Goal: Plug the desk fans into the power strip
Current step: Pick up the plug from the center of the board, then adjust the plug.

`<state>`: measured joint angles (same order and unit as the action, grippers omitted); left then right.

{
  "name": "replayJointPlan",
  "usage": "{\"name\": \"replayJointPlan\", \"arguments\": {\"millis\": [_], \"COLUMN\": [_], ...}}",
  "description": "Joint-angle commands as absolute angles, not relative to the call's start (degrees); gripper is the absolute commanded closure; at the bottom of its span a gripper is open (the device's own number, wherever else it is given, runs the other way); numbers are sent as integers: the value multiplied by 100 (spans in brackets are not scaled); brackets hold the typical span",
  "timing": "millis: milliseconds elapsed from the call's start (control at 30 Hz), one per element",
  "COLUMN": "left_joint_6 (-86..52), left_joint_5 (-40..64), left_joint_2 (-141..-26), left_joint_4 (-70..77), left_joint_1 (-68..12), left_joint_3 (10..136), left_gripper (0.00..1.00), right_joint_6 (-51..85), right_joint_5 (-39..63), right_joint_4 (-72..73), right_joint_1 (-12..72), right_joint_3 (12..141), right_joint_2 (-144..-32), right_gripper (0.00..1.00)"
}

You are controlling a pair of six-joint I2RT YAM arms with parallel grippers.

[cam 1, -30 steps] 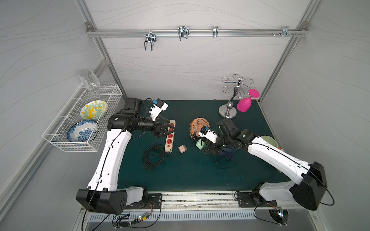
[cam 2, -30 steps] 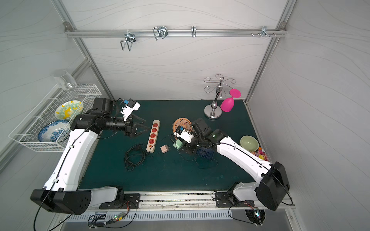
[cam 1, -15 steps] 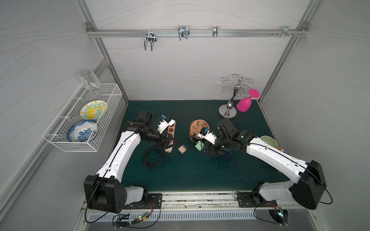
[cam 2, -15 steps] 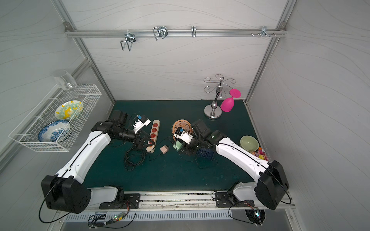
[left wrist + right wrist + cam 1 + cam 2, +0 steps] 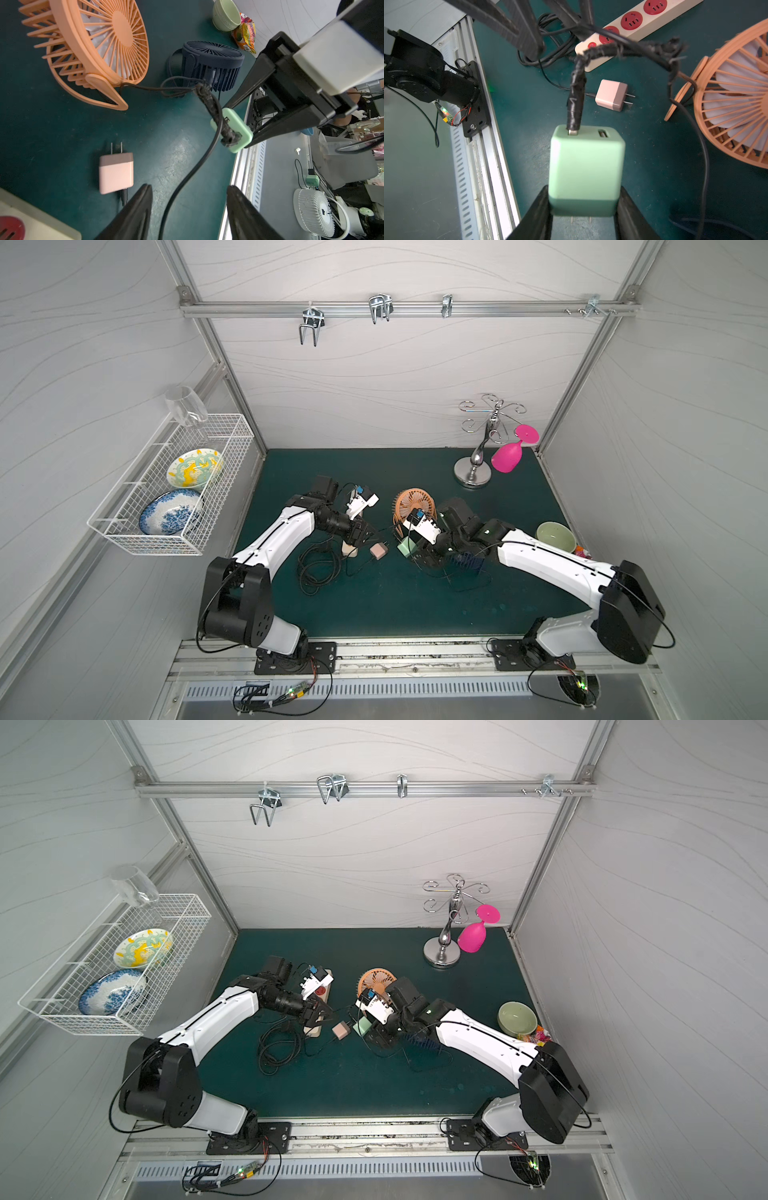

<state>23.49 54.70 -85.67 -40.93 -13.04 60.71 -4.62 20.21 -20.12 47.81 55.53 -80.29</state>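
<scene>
Plugging is not done: green adapter [image 5: 586, 166] is clamped in right gripper [image 5: 583, 197] off power strip [image 5: 643, 29], left gripper [image 5: 189, 187] jaws are parted around black cord [image 5: 198, 164].

White wavy-grain wall panels [image 5: 395, 385] on three sides, aluminium rail [image 5: 498, 308] with hooks across back, dark green mat [image 5: 415, 605] floor, wire basket [image 5: 137, 539] on side wall, even light

On the desk [image 5: 395, 605], the power strip [image 5: 632, 20] lies left of centre, its cord [image 5: 318, 568] coiled before its near end and a charger [image 5: 378, 551] just right of that end. The fan [image 5: 413, 506] stands at centre. A stand [image 5: 473, 479] occupies the far right corner, and a bowl [image 5: 555, 533] sits at the right edge.
</scene>
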Motion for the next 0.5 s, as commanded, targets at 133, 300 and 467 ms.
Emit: {"name": "replayJointPlan", "arguments": {"millis": [133, 300, 467], "left_joint_6": [2171, 1958, 1317], "left_joint_5": [5976, 5993, 6132], "left_joint_2": [-8615, -8418, -8286], "left_joint_4": [-4235, -4513, -4254], "left_joint_1": [-1479, -1532, -1680], "left_joint_3": [6391, 6649, 6654], "left_gripper": [95, 100, 97], "right_joint_6": [-2, 478, 691], "right_joint_5": [1699, 1412, 1432], "right_joint_4": [-1492, -1194, -629], "right_joint_1": [5041, 5118, 5146], "right_joint_3": [5559, 5703, 5754], "right_joint_2": [-8438, -8757, -9015], "right_gripper": [96, 99, 100]}}
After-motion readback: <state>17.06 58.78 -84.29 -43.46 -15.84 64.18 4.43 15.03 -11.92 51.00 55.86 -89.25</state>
